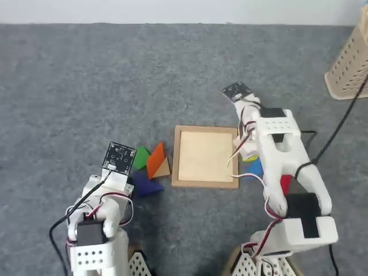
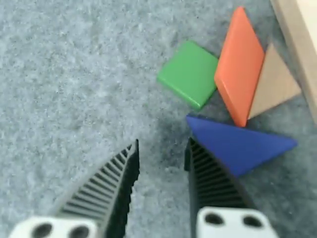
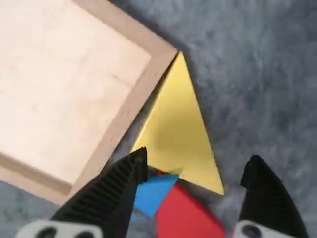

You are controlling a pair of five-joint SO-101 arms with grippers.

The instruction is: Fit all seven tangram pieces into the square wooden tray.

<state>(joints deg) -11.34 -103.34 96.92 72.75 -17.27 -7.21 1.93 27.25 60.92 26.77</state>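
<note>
Left gripper (image 2: 161,146): jaws narrowly apart, holding nothing, low over the grey carpet (image 2: 74,74), just beside the dark blue triangle (image 2: 237,146). Beyond that are the orange parallelogram (image 2: 240,64), with the plain-wood triangle (image 2: 275,84) against it, and the green square (image 2: 190,73). Right gripper (image 3: 198,158): spread wide, holding nothing, over the red piece (image 3: 185,215), light blue piece (image 3: 153,191) and yellow triangle (image 3: 178,129), which lies along the rim of the square wooden tray (image 1: 205,184). The tray sits between the two clusters.

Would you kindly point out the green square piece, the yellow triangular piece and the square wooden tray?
green square piece (image 2: 189,73), left wrist view, centre of top face.
yellow triangular piece (image 3: 181,134), right wrist view, middle of top face.
square wooden tray (image 1: 205,184), high view, near rim.
</note>
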